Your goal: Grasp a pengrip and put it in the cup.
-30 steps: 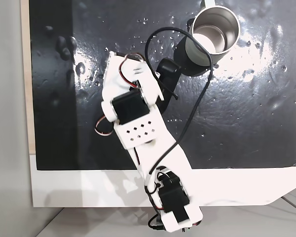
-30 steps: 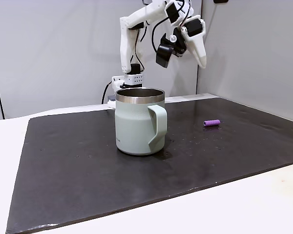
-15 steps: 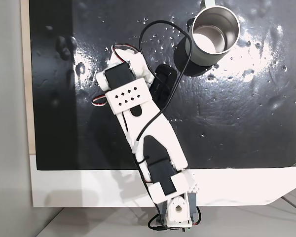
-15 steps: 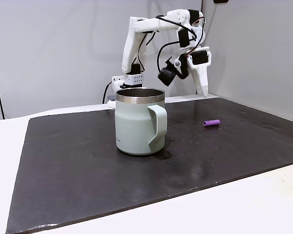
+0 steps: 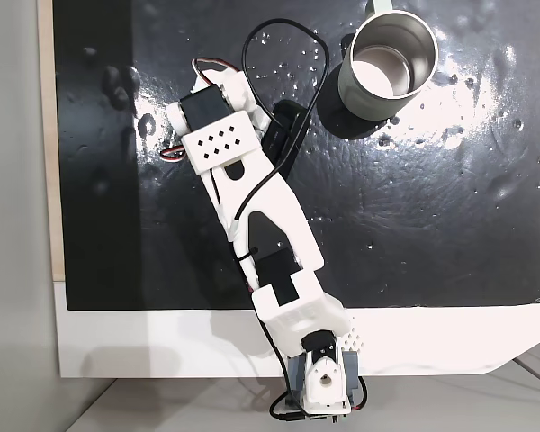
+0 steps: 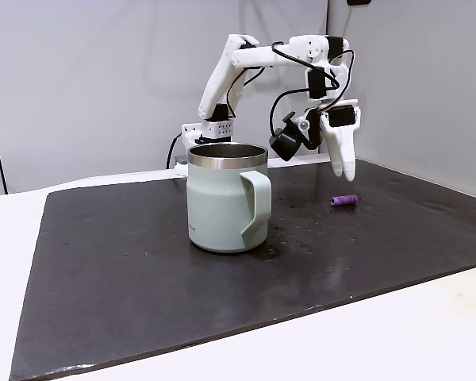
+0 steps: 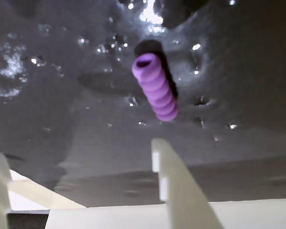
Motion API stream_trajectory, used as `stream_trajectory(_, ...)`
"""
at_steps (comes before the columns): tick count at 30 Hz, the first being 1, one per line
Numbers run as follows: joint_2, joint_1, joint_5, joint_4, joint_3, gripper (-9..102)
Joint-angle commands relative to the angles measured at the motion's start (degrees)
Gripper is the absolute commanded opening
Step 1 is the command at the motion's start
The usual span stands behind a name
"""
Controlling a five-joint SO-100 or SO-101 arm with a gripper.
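A small light-purple ribbed pengrip, a short soft tube with one open end, lies on its side on the glossy black mat; in a fixed view it rests at about three o'clock from the cup, well apart. The cup, pale grey-green with a shiny steel rim and a handle, stands upright and looks empty from above.

So the surface is white with a big glossy black mat covering most of it, and the mat has shiny little bumps all over. In a fixed view the cup sits on the mat near frame center, handle facing the camera. The pengrip lies on its side well off to the right.
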Motion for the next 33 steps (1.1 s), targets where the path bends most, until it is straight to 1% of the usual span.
stream_trajectory(1, -1.3, -1.1, 0.7, 0.4, -4.5, 28)
stream_trajectory(9, -8.1, -2.9, 1.1, 1.6, -7.1, 28)
stream_trajectory(23, -14.0, -3.6, 0.9, 1.5, -11.3, 27)
stream_trajectory(27, -14.7, -3.6, 0.3, 1.1, -12.4, 17)
stream_trajectory(31, -14.9, -3.7, -0.4, 1.3, -12.4, 0)
stream_trajectory(33, -14.9, -3.7, -0.4, 1.8, -12.4, 0)
